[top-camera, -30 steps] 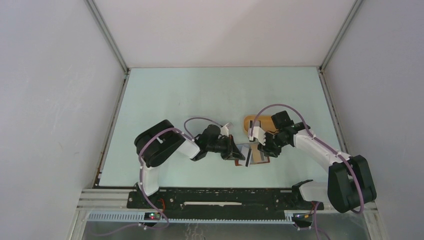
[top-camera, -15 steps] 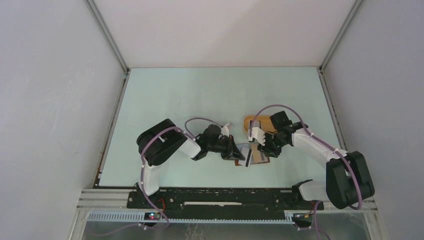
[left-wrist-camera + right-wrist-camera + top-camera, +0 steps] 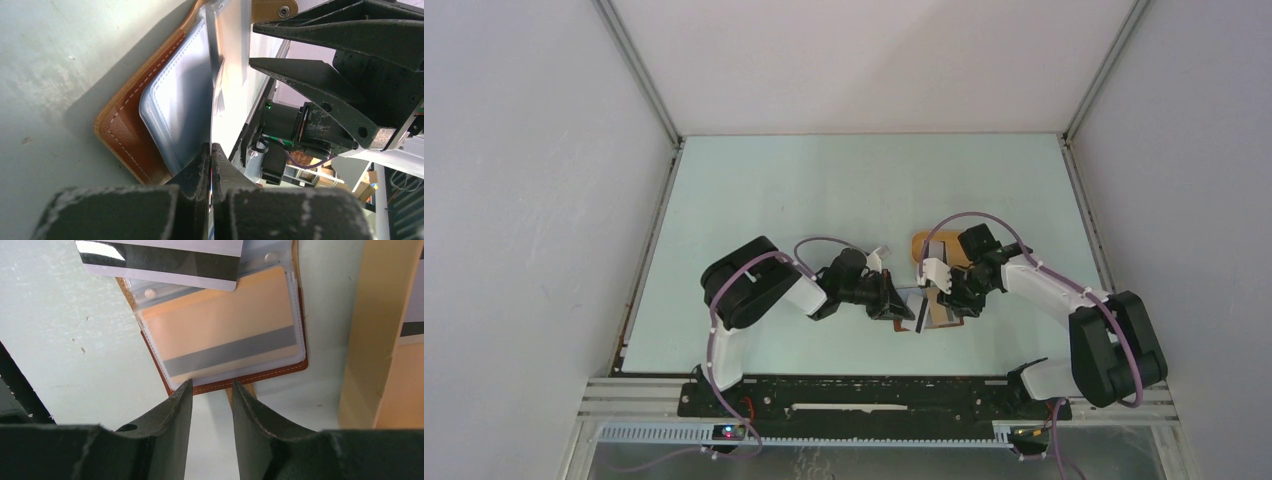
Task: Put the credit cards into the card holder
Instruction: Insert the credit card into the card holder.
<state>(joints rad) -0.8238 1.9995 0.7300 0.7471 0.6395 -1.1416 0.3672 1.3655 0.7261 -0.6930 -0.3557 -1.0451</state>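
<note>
Right gripper (image 3: pixel 212 385) shifts left over reddish-brown leather card holder (image 3: pixel 120 130), jaws part-spread; left gripper (image 3: pixel 212 148) stays pinched on dark-striped grey card (image 3: pixel 160 257).

An orange-yellow tray (image 3: pixel 927 244) sits on the pale green table (image 3: pixel 824 190).

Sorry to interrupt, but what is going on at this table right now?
The two arms are filling an open wallet. The left gripper is shut on a striped card, holding it at the wallet's clear sleeves. The right gripper sits at the wallet's opposite edge with its jaws apart and nothing visibly gripped. One sleeved card is already in.
</note>
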